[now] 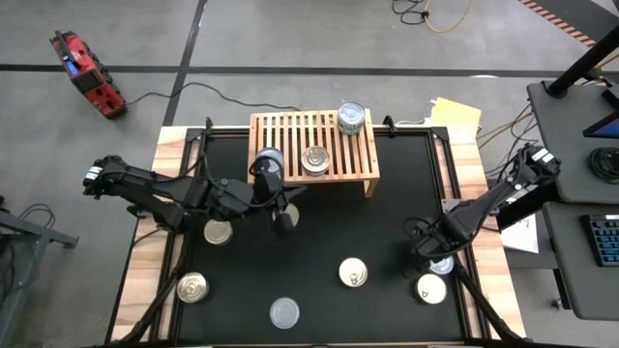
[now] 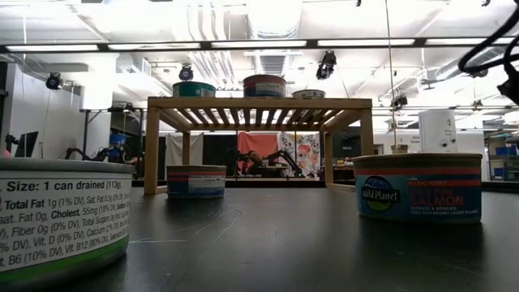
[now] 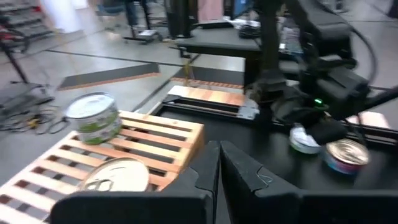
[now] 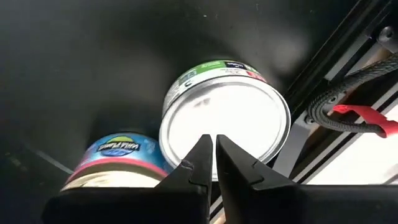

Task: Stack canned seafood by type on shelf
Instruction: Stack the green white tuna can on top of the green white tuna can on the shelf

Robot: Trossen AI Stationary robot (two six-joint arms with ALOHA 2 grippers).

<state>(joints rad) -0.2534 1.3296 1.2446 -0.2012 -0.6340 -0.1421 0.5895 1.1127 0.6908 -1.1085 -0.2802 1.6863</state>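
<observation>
The light-wood shelf [image 1: 314, 145] stands at the table's far side with three tins on its slats: a stack at its far right corner [image 1: 351, 118], a gold-lidded tin [image 1: 316, 159] and a bluish tin [image 1: 269, 159]. More canned seafood lies on the black mat [image 1: 218, 232] [image 1: 192, 287] [image 1: 284, 312] [image 1: 353, 273]. My left gripper [image 1: 287, 211] [image 3: 219, 155] is shut and empty, just in front of the shelf's left end. My right gripper [image 1: 437, 253] [image 4: 214, 146] is shut, pointing down over a green-labelled white-lidded tin [image 4: 224, 118], beside a blue-labelled tin [image 4: 118, 162].
The mat's raised black frame and a cable with a red strap [image 4: 357, 118] run close past the two tins at the right edge. In the low view one tin [image 2: 195, 181] sits by the shelf's left leg and a salmon tin [image 2: 420, 186] at the right.
</observation>
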